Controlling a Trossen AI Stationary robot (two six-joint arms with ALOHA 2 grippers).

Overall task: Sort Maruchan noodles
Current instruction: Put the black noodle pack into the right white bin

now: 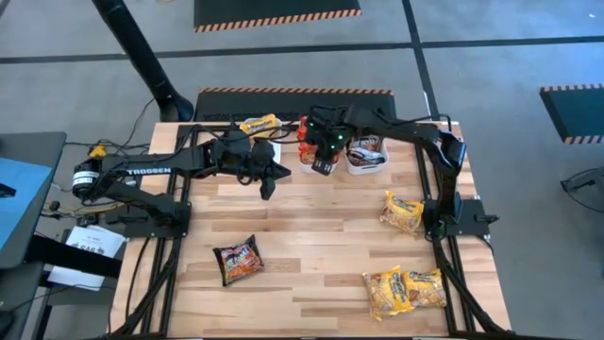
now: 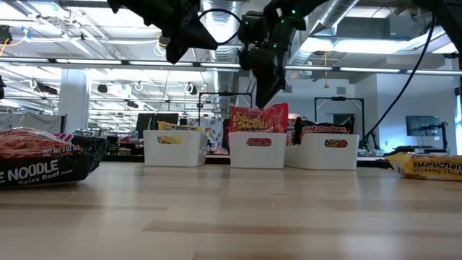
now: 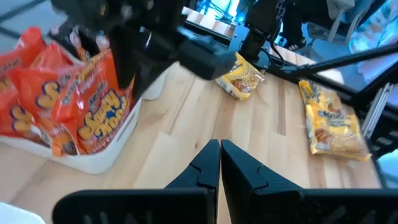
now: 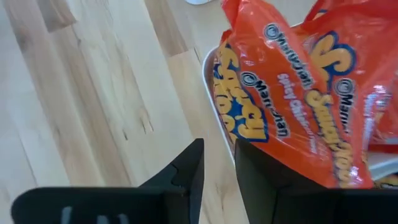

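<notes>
Three white bins are standing in a row along the far edge of the table (image 1: 311, 236), and each seems to be collecting one colour: the left bin (image 2: 172, 148) is showing a yellow packet (image 1: 258, 124), the middle bin (image 2: 258, 150) is filling with red packets (image 4: 292, 106), and the right bin (image 2: 329, 151) is carrying dark ones.

The right claw (image 4: 217, 163) is hanging just above the near rim of the middle bin, holding nothing, its fingers nearly together with only a narrow gap. The red packets are lying right beside its tips, standing up in the bin, so I judge it is just finishing a drop there.

The left claw (image 3: 220, 163) is hovering over bare wood near the left bin, its fingers pressed together and holding nothing.

The unsorted packets are lying well apart from both claws: a dark packet (image 1: 238, 260) on the near left, one yellow packet (image 1: 401, 212) on the right side by the right arm's base, and two more yellow packets (image 1: 404, 289) touching each other at the near right corner. The sorting looks partly done, with four packets still loose.
</notes>
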